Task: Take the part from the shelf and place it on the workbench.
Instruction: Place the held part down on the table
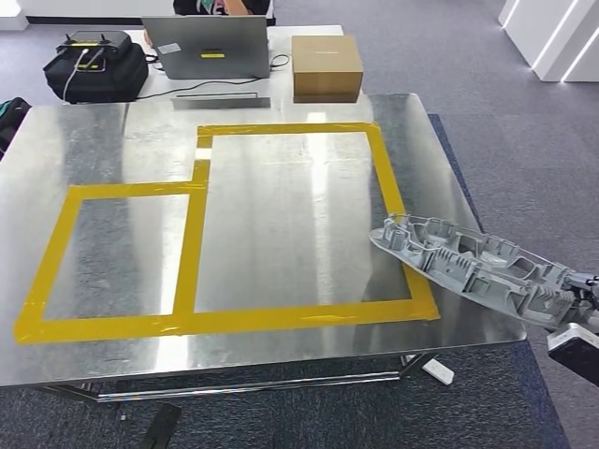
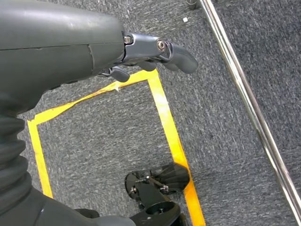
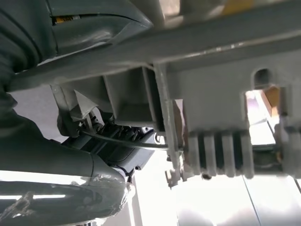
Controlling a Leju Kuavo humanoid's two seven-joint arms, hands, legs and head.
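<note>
Gripped in my right hand (image 1: 579, 292), the long grey ribbed part (image 1: 466, 264) reaches in from the right side of the head view, held by its near end while its far tip hangs over the right bar of the yellow tape outline (image 1: 205, 320) on the workbench (image 1: 283, 215). From the right wrist camera, my dark fingers (image 3: 117, 150) are tucked under the part's ribs (image 3: 213, 94), so I judge the hold is firm but off-centre, with most of the length cantilevered away from me. My left hand (image 2: 156, 52) hangs by the floor holding nothing, fingers loosely extended. The step in hand, as I read it, is the placing: I should carry the part further left until it sits inside the larger taped rectangle, keep it level so the free tip does not strike the metal first, lower slowly, and let go only once the underside rests flat. Beyond the workbench stand a laptop (image 1: 209, 45), a cardboard box (image 1: 327, 67) and a black bag (image 1: 95, 67), well apart from my path.
</note>
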